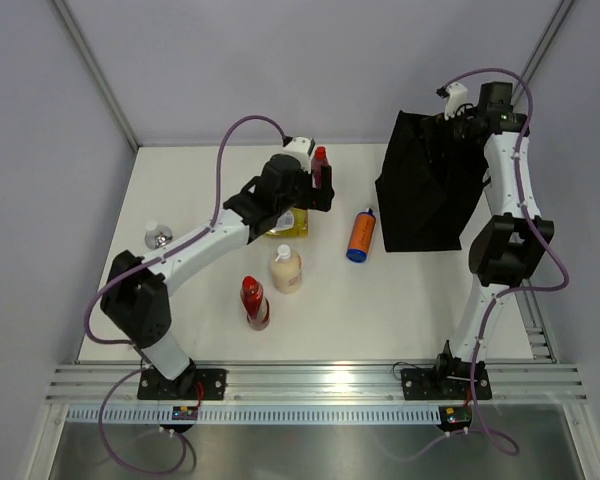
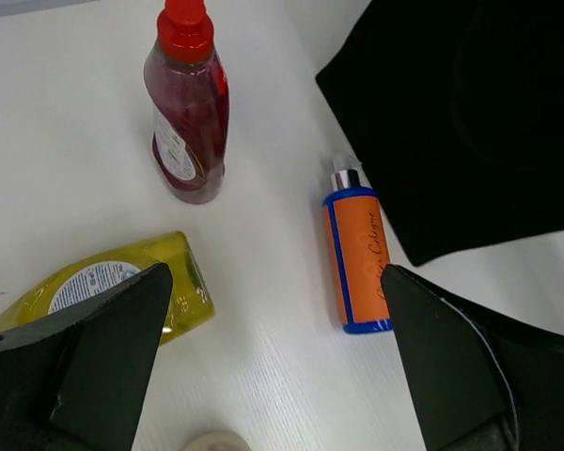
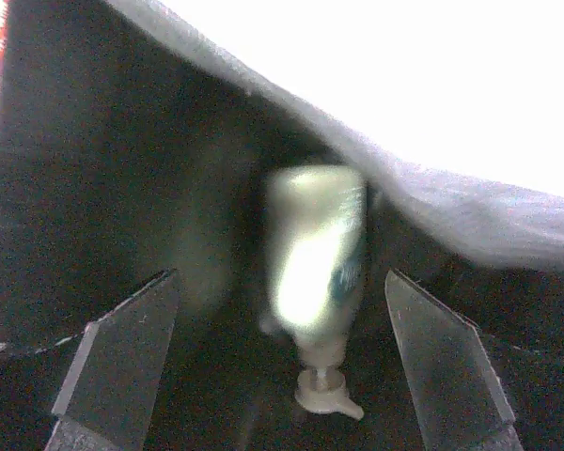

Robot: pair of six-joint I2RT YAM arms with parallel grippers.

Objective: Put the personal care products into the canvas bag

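The black canvas bag (image 1: 425, 185) stands at the back right. My right gripper (image 1: 452, 118) is at its mouth, open. In the right wrist view the gripper (image 3: 282, 376) is open inside the bag (image 3: 122, 169). A blurred grey-green pump bottle (image 3: 315, 254) lies free between the jaws, pump toward the camera. My left gripper (image 1: 318, 190) hangs open and empty over the table (image 2: 274, 282). Around it are a dark red bottle (image 2: 188, 113), a yellow bottle (image 2: 122, 282) and an orange bottle with silver cap (image 2: 357, 258). A cream bottle (image 1: 287, 268) and a second dark red bottle (image 1: 254, 302) stand nearer.
A small clear round object (image 1: 157, 237) sits at the table's left edge. Grey walls close the table at the back and sides. The bag's corner (image 2: 461, 113) lies just right of the orange bottle.
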